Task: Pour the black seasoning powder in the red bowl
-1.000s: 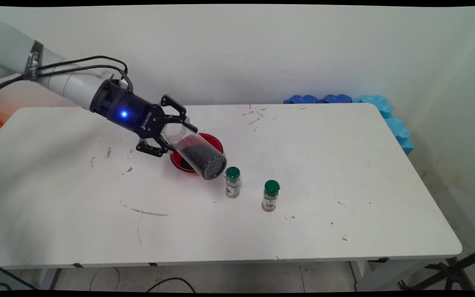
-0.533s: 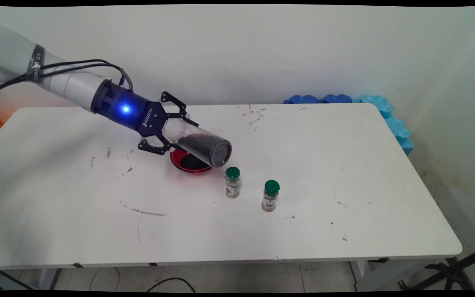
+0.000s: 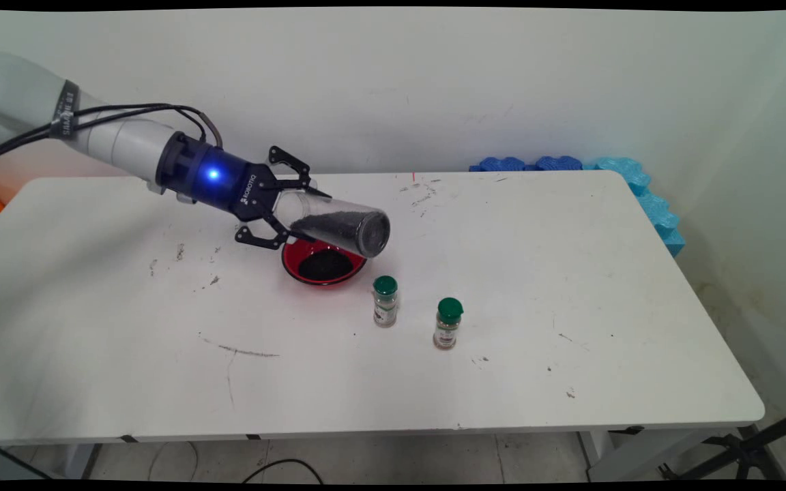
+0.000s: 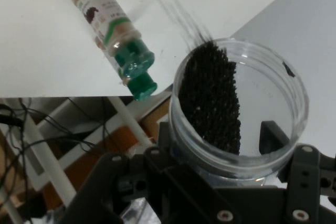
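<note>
Clear jar (image 3: 335,228): clamped near its open mouth between the two fingers of the black gripper (image 3: 296,215), so closed on the jar and bearing its whole weight. Held in the air, lying almost level, with the closed base pointing right and the mouth turned back toward the wrist. Hanging just above the far right part of the red bowl (image 3: 355,271), apart from it and from the white table (image 3: 570,273). Seen from the hand, looking straight into the open mouth. Partly filled with black granules (image 4: 210,98), heaped along one side of the wall and reaching the mouth; rest of the inside bare and see-through. Pouring at present, with granules seen falling from the mouth. In the bowl, already a dark heap of the same kind of granules (image 3: 323,264), covering most of its floor. So: some in the bowl, a good share in the jar, and the jar not set down anywhere. Just beside the bowl on its near right, a small spice bottle with a green cap (image 3: 385,302), upright; a second green-capped bottle (image 3: 447,324) near it, further right, also upright, both capped. Blue foam pieces (image 3: 638,184) off the table's far right corner, well apart from all this.
</note>
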{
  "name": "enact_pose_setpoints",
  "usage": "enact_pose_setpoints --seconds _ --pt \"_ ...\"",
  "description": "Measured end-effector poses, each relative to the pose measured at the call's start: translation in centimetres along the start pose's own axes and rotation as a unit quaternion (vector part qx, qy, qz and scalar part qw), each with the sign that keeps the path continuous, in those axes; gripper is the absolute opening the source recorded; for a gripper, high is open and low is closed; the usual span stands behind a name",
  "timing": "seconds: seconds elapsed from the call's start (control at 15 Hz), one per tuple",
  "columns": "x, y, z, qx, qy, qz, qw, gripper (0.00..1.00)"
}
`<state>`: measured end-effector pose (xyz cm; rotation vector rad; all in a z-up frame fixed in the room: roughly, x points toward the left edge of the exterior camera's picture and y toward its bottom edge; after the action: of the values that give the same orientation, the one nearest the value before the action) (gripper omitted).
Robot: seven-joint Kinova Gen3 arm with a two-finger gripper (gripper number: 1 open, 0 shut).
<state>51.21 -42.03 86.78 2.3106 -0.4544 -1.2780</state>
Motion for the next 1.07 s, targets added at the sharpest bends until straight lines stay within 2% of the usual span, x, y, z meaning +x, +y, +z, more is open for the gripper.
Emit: enact_pose_setpoints --seconds 0.4,1.07 --pt "0.5 0.0 0.9 -0.021 -0.013 -0.04 0.9989 0.0" --pt "0.9 0.0 2.5 -0.043 -0.026 -0.075 0.9959 0.0"
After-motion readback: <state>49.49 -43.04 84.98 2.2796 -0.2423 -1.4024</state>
